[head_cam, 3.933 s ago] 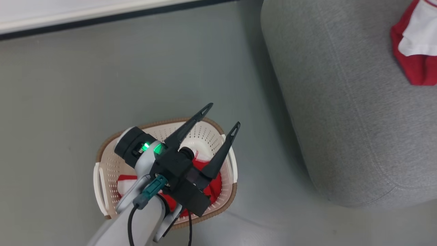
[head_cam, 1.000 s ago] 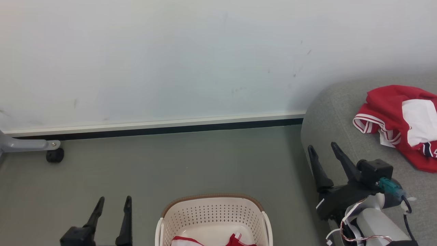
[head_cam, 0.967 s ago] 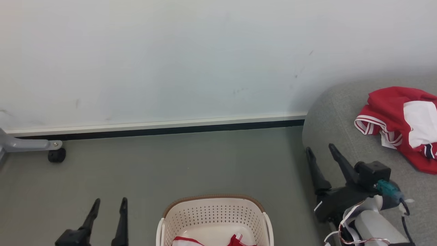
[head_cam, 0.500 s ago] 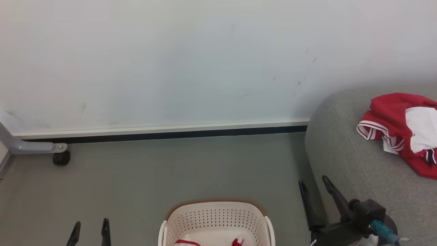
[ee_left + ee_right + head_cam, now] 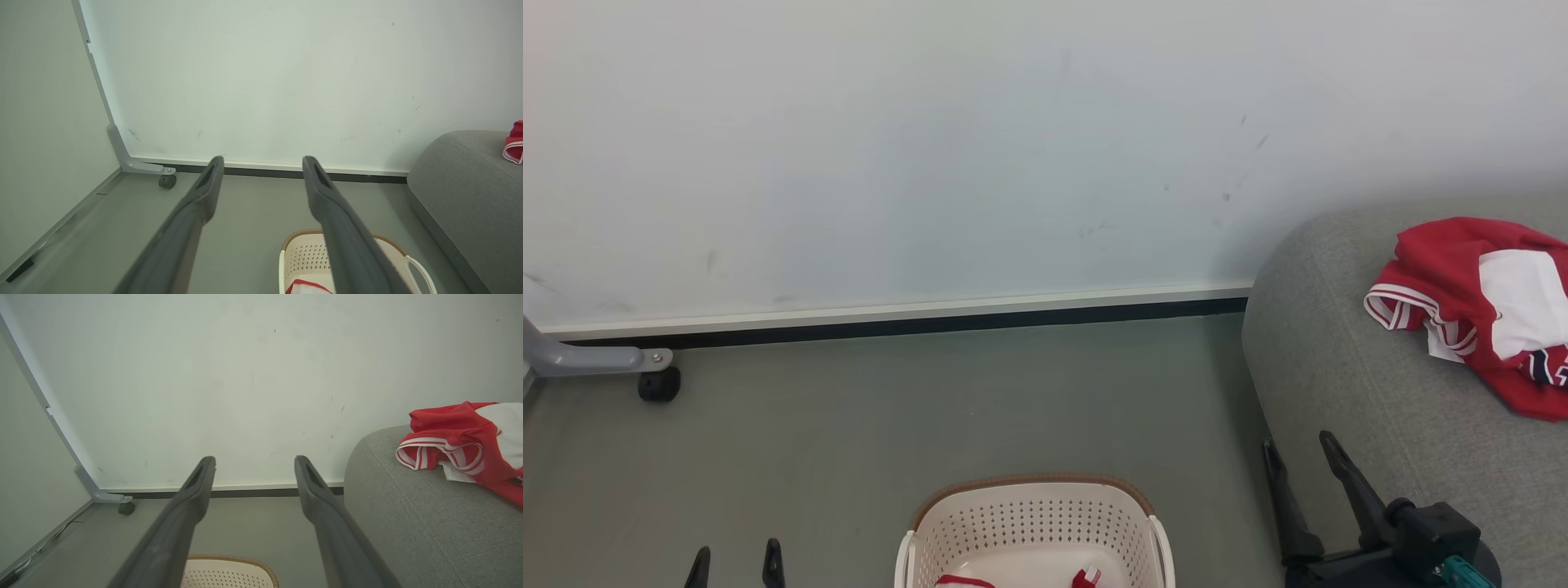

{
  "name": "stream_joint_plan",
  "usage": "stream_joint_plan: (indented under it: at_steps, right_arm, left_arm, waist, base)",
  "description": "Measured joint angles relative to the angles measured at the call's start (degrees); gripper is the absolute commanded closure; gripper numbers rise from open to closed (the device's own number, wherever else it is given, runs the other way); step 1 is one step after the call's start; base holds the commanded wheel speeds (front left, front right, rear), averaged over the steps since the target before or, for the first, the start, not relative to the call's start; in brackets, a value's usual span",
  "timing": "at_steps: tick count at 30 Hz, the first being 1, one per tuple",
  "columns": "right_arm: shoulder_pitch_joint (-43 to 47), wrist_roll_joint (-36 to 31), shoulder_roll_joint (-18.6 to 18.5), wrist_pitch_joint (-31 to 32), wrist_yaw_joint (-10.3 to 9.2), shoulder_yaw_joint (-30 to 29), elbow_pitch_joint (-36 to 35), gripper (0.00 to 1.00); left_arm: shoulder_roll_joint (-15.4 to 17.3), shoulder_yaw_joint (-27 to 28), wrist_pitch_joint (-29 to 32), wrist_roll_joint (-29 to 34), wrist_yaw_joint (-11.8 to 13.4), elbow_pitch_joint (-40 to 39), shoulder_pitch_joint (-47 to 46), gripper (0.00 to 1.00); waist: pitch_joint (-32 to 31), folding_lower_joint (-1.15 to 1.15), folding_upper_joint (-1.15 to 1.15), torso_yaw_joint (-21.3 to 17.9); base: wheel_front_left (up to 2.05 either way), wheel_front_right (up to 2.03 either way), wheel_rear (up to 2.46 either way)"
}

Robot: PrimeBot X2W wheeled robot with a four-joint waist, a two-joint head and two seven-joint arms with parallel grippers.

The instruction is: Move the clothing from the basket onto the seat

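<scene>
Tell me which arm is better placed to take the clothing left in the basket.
Probably the right. Both grippers are open and empty, but the right gripper is on the side of the basket nearer the seat, so its carry looks shorter; the left gripper is on the far side.

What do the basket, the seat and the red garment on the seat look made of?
Basket: likely moulded cream plastic, matte, its wall punched with rows of holes; brown rim looks woven. Seat: grey upholstery fabric, matte, fine weave visible. Red garment: soft thin cloth, perhaps synthetic sportswear, judging by its crumpled folds and striped trim.
</scene>
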Motion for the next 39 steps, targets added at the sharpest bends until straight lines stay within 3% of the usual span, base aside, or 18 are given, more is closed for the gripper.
stream_joint_plan:
  at_steps: [26,32,39]
  right_arm:
    - [0.93,-2.49,0.04,0.0,-0.51,-2.68,-4.14,0.0]
    - [-0.54,-3.11,-0.01,0.0,-0.74,-4.65,-5.99,0.0]
    - [-2.89,-3.91,-0.52,-0.01,-0.94,-7.49,-7.91,0.0]
  left_arm:
    - [-1.7,0.11,-0.14,3.01,0.04,-4.41,1.6,0.0]
    - [-1.75,-2.55,0.7,3.71,-0.62,-4.07,-3.63,0.0]
    - [-1.57,-6.13,3.01,4.98,-3.18,0.66,-10.83,0.0]
  waist:
    - [3.13,0.0,0.0,-1.12]
    - [6.57,0.01,0.01,-1.64]
    - [11.79,0.01,0.01,-2.22]
  base:
    - [0.0,0.0,0.0]
    - [0.0,0.0,0.0]
    - [0.0,0.0,0.0]
